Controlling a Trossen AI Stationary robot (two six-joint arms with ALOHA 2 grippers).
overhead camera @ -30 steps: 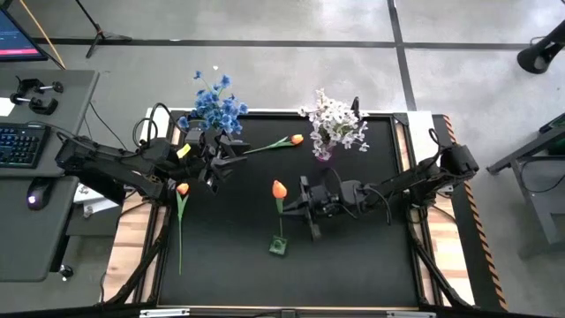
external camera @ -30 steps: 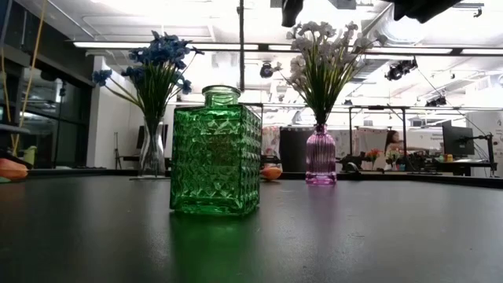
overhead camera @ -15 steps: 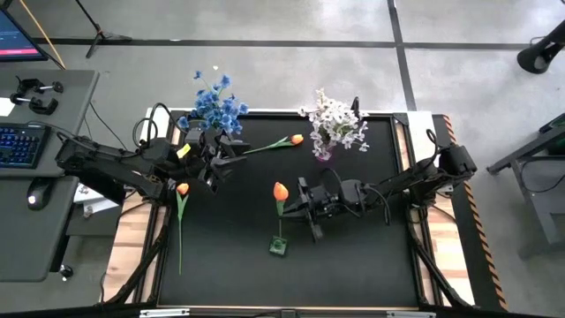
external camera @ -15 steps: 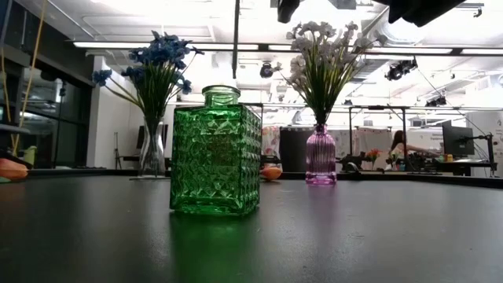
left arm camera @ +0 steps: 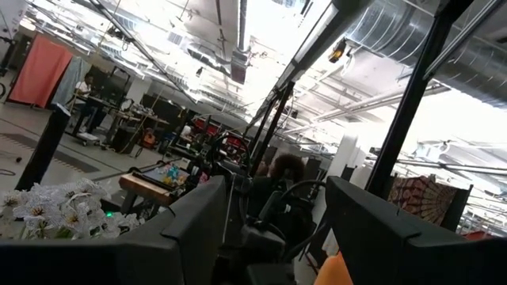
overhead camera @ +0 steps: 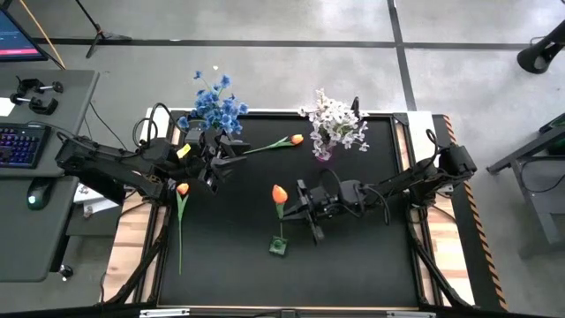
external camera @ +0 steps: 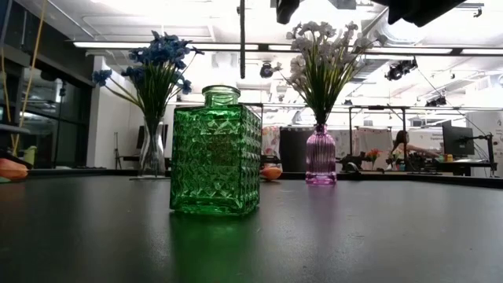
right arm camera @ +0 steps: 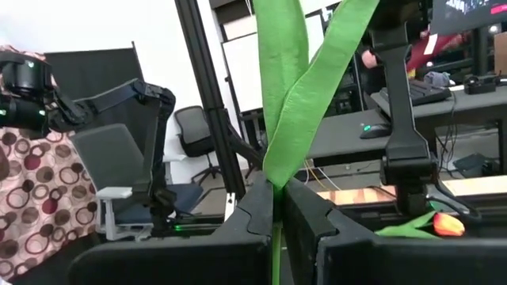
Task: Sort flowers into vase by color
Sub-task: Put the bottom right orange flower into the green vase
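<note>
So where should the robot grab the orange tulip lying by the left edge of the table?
Probably on the thin green stem, a little below the bloom of the orange tulip. It lies flat on the table with its stem bare, so coming straight down from above with open fingers across the stem looks easiest. The left gripper is nearest.

Both arms are dark, jointed tubes draped with looping black cables. A yellow tag marks the left wrist. The fingers are matte black, angular wedges.
</note>
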